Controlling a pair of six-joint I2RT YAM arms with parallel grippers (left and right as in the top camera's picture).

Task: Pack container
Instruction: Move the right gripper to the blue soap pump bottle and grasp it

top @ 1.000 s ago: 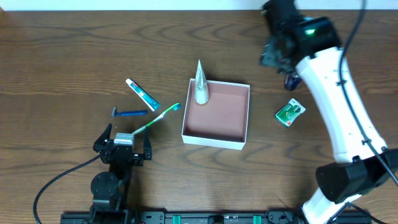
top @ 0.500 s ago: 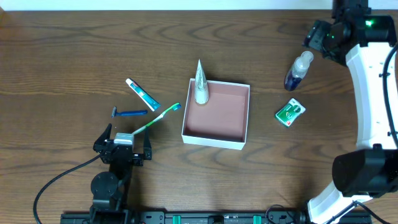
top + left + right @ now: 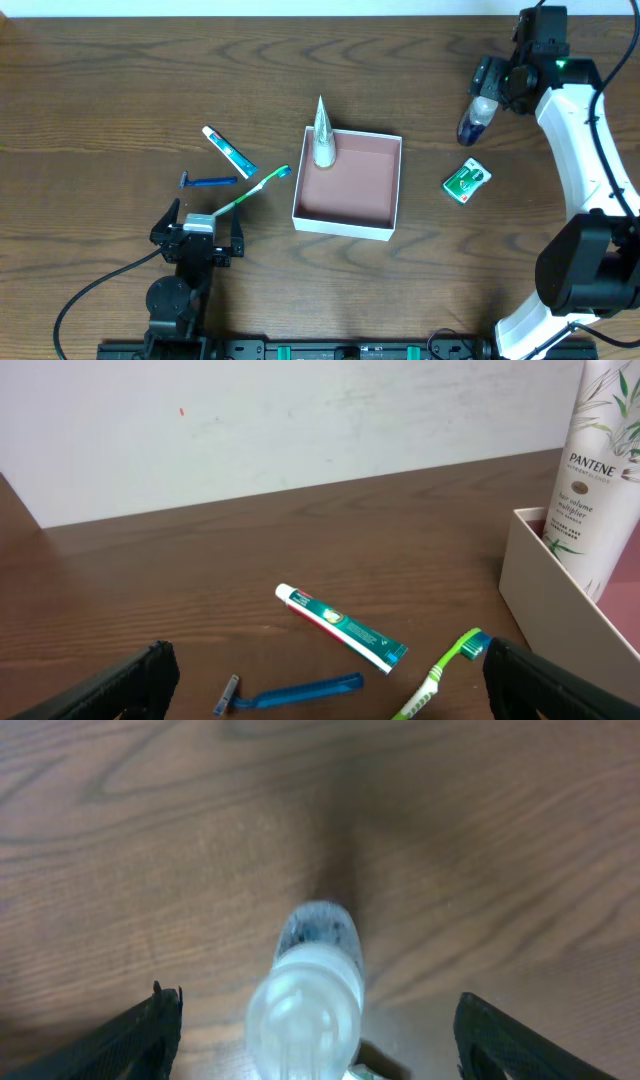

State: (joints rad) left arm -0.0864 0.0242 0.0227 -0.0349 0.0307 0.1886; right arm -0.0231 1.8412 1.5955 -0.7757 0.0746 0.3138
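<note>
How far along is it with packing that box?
Early days. Done: one Pantene bottle stands in a corner of the container. In hand: the right claw is open over a small bottle with a blue base, not gripping it. Left: that bottle, the toothpaste, razor, toothbrush and green packet lie on the table outside; the left claw is open and empty.

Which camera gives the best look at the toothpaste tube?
The left wrist view: the toothpaste tube lies whole and close, its teal print clear. Overhead shows it small, left of the box. The right wrist view misses it, showing only a bottle.
</note>
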